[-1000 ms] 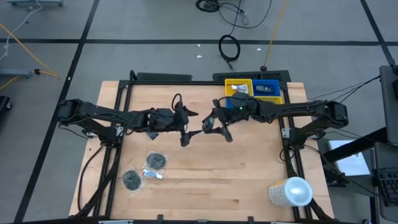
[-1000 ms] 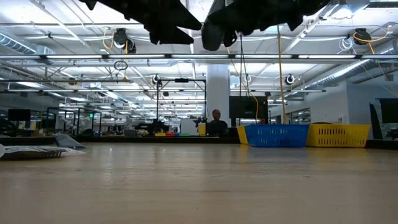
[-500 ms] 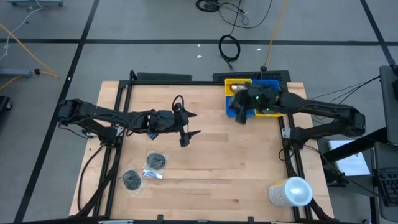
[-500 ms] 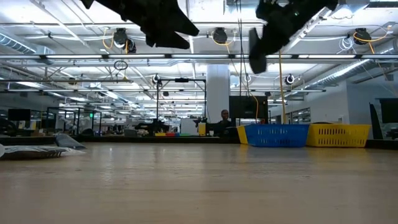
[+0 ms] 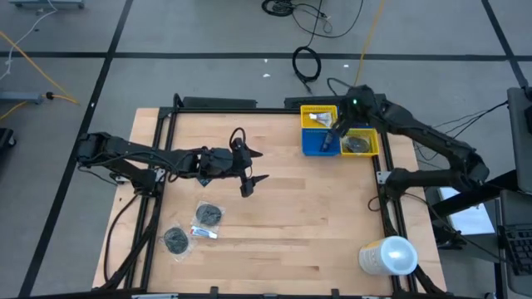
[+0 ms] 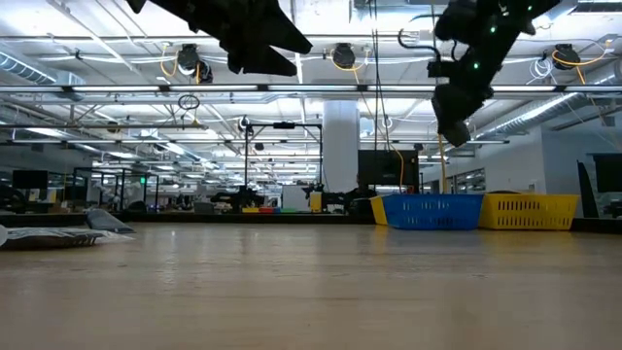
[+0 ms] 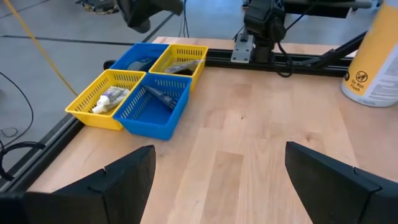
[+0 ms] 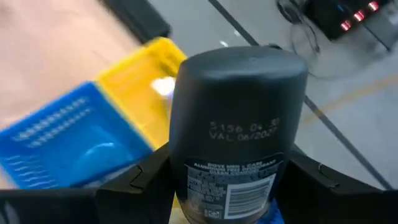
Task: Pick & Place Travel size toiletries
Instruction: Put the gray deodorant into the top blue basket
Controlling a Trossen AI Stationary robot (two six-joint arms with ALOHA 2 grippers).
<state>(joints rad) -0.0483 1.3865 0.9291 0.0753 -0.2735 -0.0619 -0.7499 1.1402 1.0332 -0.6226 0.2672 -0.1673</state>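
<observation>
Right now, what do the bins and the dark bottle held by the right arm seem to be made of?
The bins: probably moulded plastic, yellow and blue; their walls are an open lattice.
The dark bottle in the right pincer: likely matte plastic; smooth dark grey body with printed white text and a barcode.

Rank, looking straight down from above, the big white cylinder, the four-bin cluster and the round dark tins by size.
1. Bin cluster, largest.
2. White cylinder.
3. The two dark tins, smallest, alike.

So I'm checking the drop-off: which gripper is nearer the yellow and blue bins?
Right. The right gripper, holding a dark bottle, hangs directly over the bins. The left gripper hovers open above mid-table, well away from them.
</observation>
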